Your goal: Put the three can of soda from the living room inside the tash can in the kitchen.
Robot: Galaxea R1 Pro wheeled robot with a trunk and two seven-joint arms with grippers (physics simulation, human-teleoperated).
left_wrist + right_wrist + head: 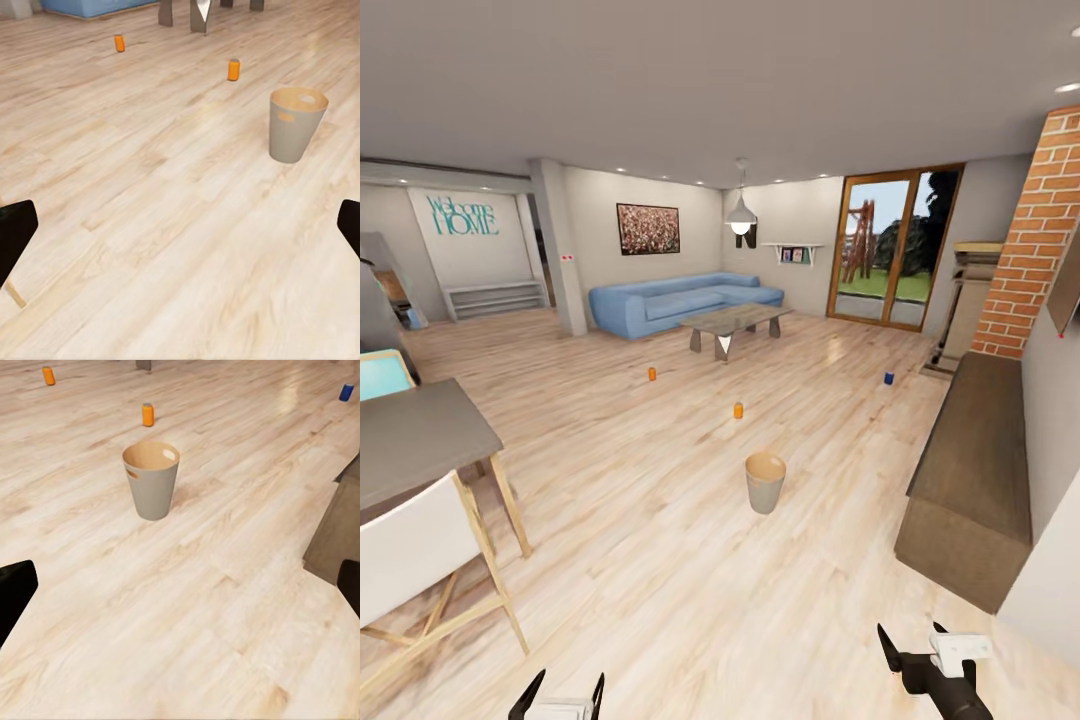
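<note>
On the pale plank floor (660, 520), the round tapered trash can (765, 482) stands upright, grey outside, brown inside. Beyond it stand 2 orange cans (738, 410) and 1 blue can (889, 378). Left tool (557, 700) and right tool (912, 645) are both spread apart, empty.

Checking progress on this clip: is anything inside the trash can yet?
The trash can shows a bare brown inner wall near the rim; its bottom is hidden. All three cans, orange, orange and blue, stand on the floor.
</note>
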